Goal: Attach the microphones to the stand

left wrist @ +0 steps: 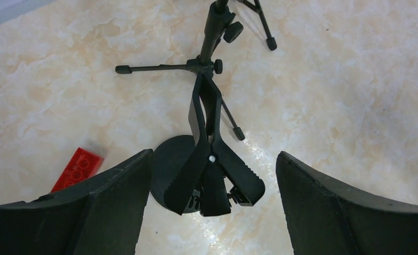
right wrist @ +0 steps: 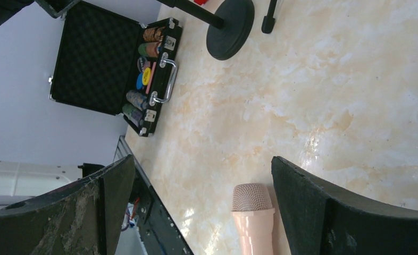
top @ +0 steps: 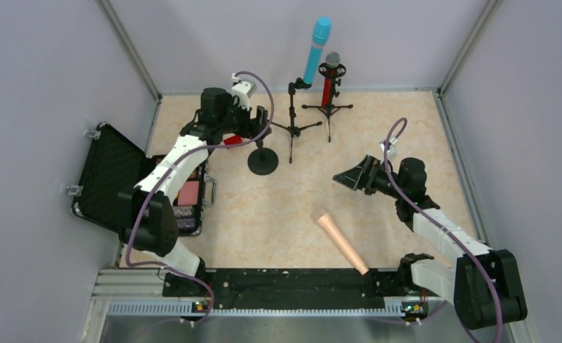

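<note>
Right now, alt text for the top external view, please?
A peach-pink microphone lies loose on the table near the front; the blue microphone and red microphone sit in tripod stands at the back. The left arm reaches toward an empty round-base stand, the right arm hovers mid-table.

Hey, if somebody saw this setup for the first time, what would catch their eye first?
Probably the cyan-blue microphone standing tall in its stand at the far edge, with the red microphone held in a tripod stand right beside it. Next, the peach-pink microphone lying alone on the marble-look table near the front, and the open black case on the left.
</note>
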